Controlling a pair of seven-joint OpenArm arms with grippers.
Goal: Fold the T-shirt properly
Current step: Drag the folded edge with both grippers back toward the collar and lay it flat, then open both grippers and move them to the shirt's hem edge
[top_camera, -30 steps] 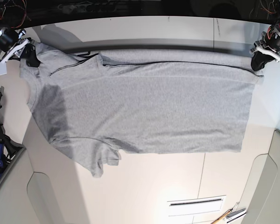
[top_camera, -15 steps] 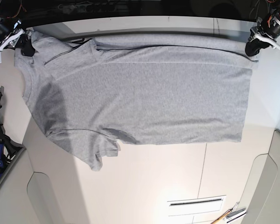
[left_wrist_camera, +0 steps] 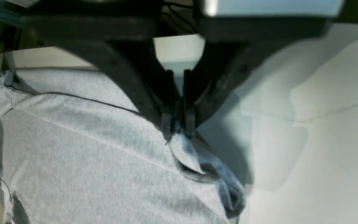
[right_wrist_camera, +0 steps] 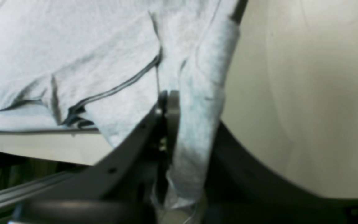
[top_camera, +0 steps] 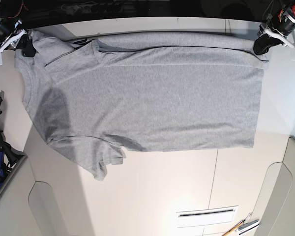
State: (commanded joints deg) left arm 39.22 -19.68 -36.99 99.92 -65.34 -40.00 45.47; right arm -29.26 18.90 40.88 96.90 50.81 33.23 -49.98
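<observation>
both the left gripper [left_wrist_camera: 178, 129] and right gripper [right_wrist_camera: 166, 102] pinch the t-shirt [top_camera: 152, 93], fingertips half buried.

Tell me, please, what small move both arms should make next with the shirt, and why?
Probably let go of the pinched far edge and draw the grippers away. The left gripper and right gripper each clamp a far corner of the T-shirt, which lies mostly flat, with a strip folded over along its far edge.

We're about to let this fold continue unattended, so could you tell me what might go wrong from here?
The left claw pinches only a thin bit of T-shirt hem, which could slip free. At the right claw, cloth bunches and hangs, perhaps snagging on release. The lower sleeve lies creased and may fold crooked.
</observation>
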